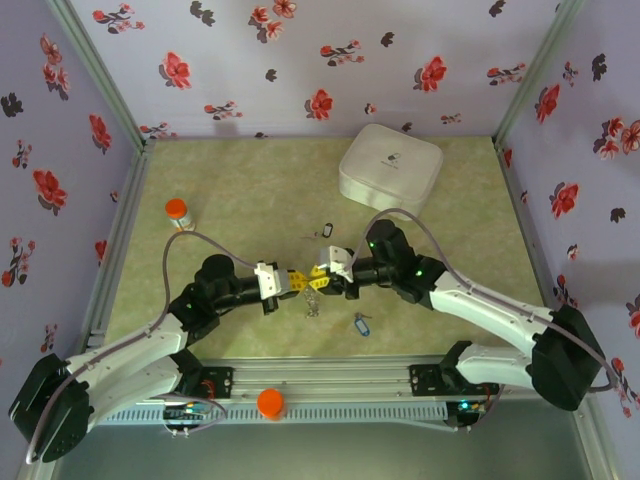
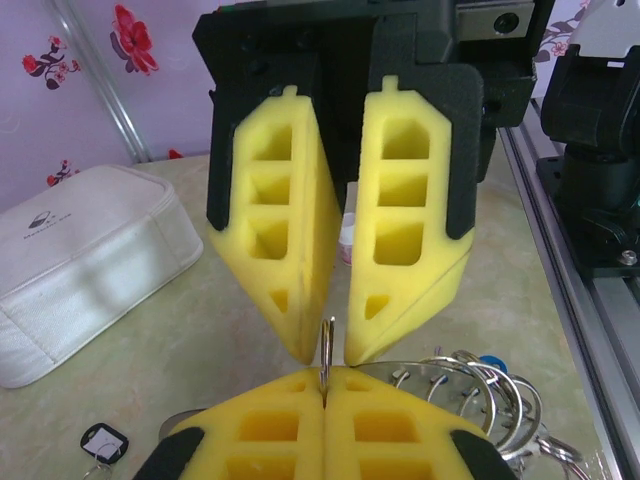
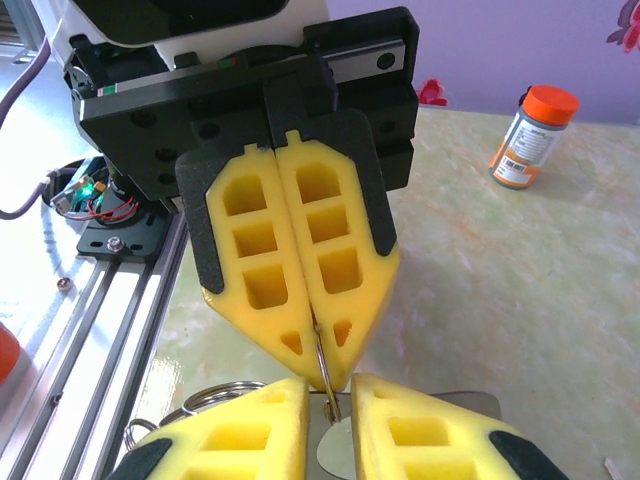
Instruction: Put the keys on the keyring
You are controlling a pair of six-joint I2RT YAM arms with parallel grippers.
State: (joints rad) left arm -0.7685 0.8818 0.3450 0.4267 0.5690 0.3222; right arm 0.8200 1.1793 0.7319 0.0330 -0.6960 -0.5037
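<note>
Nothing is threaded yet, I'd say: the left gripper (image 1: 297, 281) pinches the keyring (image 1: 312, 300) at centre; the right gripper (image 1: 320, 275) straddles it, fingers slightly parted; the blue key (image 1: 360, 322) and black-and-silver key (image 1: 327, 231) lie loose on the table (image 1: 240, 200).

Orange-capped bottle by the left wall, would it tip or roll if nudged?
Probably tips easily: the orange-capped bottle stands upright, taller than wide. Once down, its round body would likely roll on the flat table. It looks small and plastic, so probably light.
</note>
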